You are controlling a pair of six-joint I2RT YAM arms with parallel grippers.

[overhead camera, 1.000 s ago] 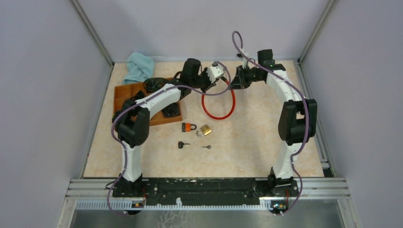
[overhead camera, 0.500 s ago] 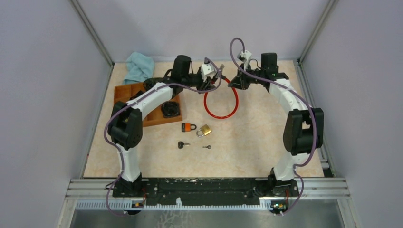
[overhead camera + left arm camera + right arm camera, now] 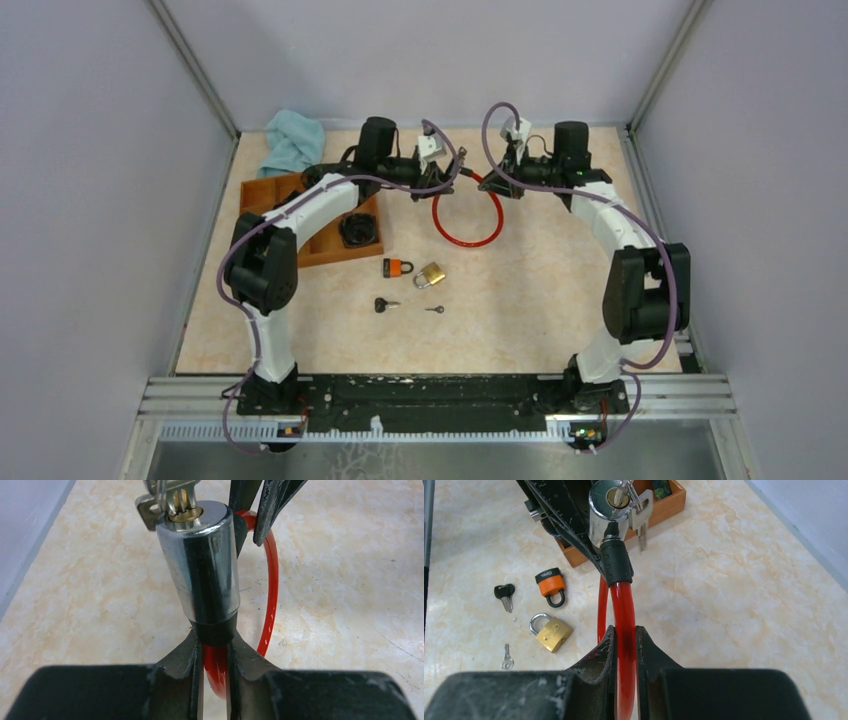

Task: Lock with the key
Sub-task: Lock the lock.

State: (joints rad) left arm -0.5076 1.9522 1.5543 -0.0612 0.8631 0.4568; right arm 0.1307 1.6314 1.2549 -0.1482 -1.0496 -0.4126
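Left pincer (image 3: 216,647): clamped on the red cable of the cable lock (image 3: 467,215), just below the black collar under the lock cylinder (image 3: 200,565)
Right pincer (image 3: 625,640): clamped on the same red cable, further from the cylinder
Key (image 3: 170,495): sits in the cylinder's keyhole, with a second key hanging beside it
Left wrist view only: cylinder close up, upright, with the right pincer's fingers (image 3: 265,505) beside it
Right wrist and top views: orange padlock (image 3: 550,585), brass padlock (image 3: 551,631), black-headed key (image 3: 504,594), small key (image 3: 507,657) and the wooden tray (image 3: 664,500)
Top view only: cloth (image 3: 293,140) at the far left corner of the surface (image 3: 560,290)
Writing: white letters on the orange padlock's black top, too small to read
Since a second ago: both wrists have turned and the right elbow has swung outward; padlocks and loose keys lie unmoved
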